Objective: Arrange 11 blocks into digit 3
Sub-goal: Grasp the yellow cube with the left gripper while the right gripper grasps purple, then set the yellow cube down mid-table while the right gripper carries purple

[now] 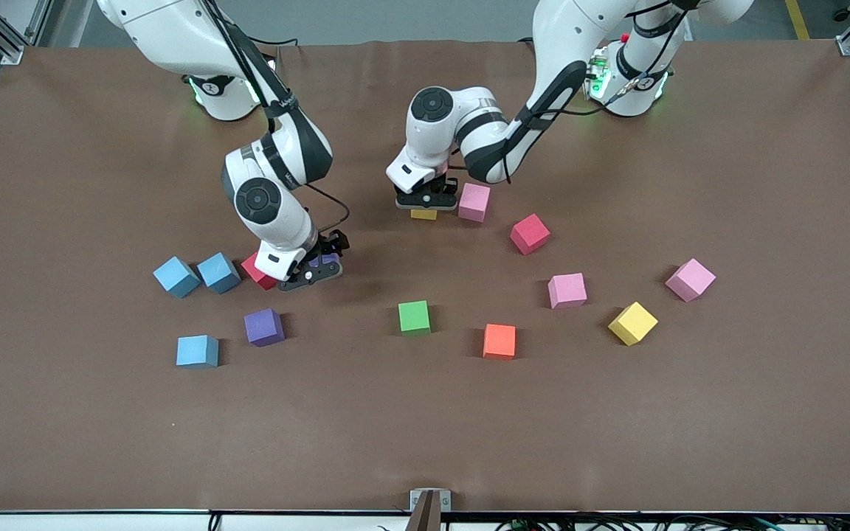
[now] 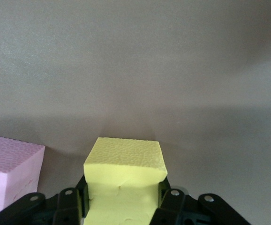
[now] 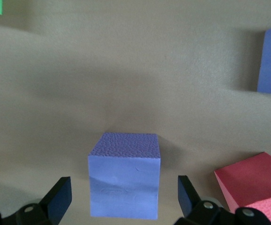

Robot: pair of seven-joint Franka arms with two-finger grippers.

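Foam cubes, matte and pebbled, lie mostly scattered on the brown cloth tabletop (image 1: 764, 184), so the digit 3 is judged barely begun: only two blue blocks (image 1: 197, 275) and a red block (image 1: 257, 270) sit in a row. The right gripper (image 3: 124, 197) has its fingers apart either side of a purple block (image 3: 124, 180) beside that row. The left gripper (image 2: 124, 199) has its fingers clamped on a yellow block (image 2: 125, 166), next to a pink block (image 1: 474, 202).

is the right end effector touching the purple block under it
Apart. The right wrist view shows the right end effector open, with table showing between each finger and the purple block.
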